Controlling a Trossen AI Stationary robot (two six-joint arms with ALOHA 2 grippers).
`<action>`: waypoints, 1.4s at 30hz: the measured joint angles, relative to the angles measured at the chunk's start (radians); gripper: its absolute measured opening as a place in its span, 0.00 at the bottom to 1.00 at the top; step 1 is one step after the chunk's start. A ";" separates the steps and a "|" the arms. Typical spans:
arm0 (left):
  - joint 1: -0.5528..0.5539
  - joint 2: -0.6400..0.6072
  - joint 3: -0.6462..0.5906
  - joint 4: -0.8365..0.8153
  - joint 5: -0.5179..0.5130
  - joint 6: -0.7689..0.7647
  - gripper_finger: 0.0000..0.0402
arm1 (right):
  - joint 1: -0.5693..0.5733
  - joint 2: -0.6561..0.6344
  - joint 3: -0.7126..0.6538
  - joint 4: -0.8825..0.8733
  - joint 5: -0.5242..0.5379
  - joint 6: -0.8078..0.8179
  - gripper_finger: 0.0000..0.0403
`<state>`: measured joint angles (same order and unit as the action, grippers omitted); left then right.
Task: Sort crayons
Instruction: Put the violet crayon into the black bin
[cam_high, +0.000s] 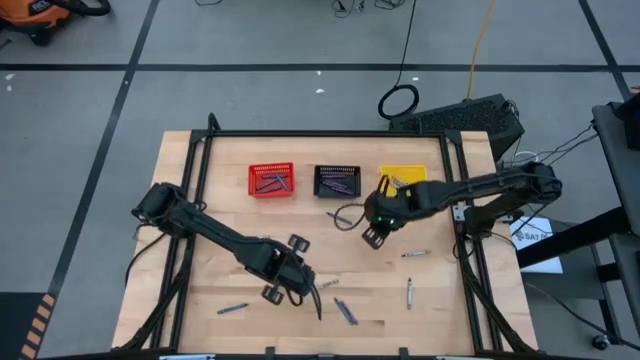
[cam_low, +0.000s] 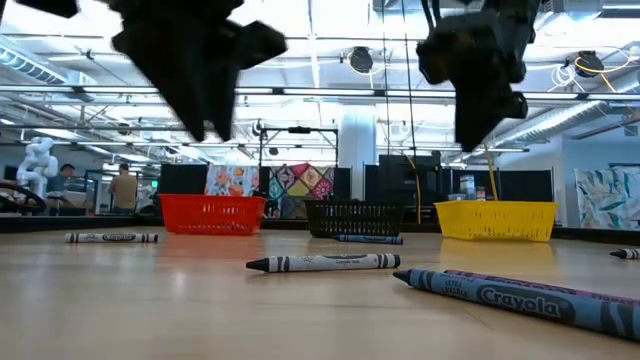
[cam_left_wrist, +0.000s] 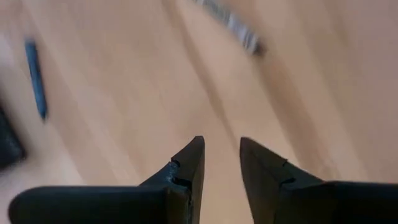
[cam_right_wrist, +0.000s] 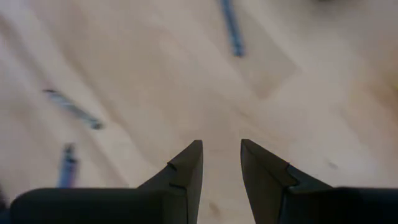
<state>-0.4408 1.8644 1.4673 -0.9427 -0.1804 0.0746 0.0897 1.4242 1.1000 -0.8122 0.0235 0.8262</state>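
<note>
Several crayons lie scattered on the wooden table (cam_high: 200, 260), among them a blue one (cam_high: 345, 310), a grey one (cam_high: 415, 254) and another grey one (cam_high: 409, 292). More crayons lie inside the red basket (cam_high: 271, 180) and the black basket (cam_high: 337, 180). My left gripper (cam_high: 300, 288) hangs open above the table's near middle, pointing down, with nothing between its fingers (cam_left_wrist: 221, 146). My right gripper (cam_high: 375, 237) hangs open in front of the yellow basket (cam_high: 403, 178), also with nothing in it (cam_right_wrist: 221, 148). The low view shows a grey crayon (cam_low: 325, 263) and a blue crayon (cam_low: 520, 295) close by.
The three baskets stand in a row along the table's far side. A black frame (cam_high: 330, 134) runs around the table's edges. Bare wood lies between the two grippers. A loose crayon (cam_high: 232, 308) lies near the front left, and another (cam_high: 340, 212) lies just in front of the black basket.
</note>
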 joint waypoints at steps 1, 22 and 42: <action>0.000 -0.001 0.000 -0.026 -0.004 -0.014 0.24 | 0.017 0.000 0.000 0.026 0.000 0.008 0.24; 0.000 -0.162 -0.278 -0.055 0.008 -0.195 0.24 | 0.262 0.177 0.000 0.381 0.051 0.288 0.24; 0.011 -0.263 -0.284 -0.047 -0.063 -0.227 0.24 | 0.364 0.336 0.000 0.679 -0.079 0.342 0.24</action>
<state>-0.4297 1.6016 1.1835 -0.9894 -0.2436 -0.1524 0.4538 1.7607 1.1000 -0.1330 -0.0555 1.1686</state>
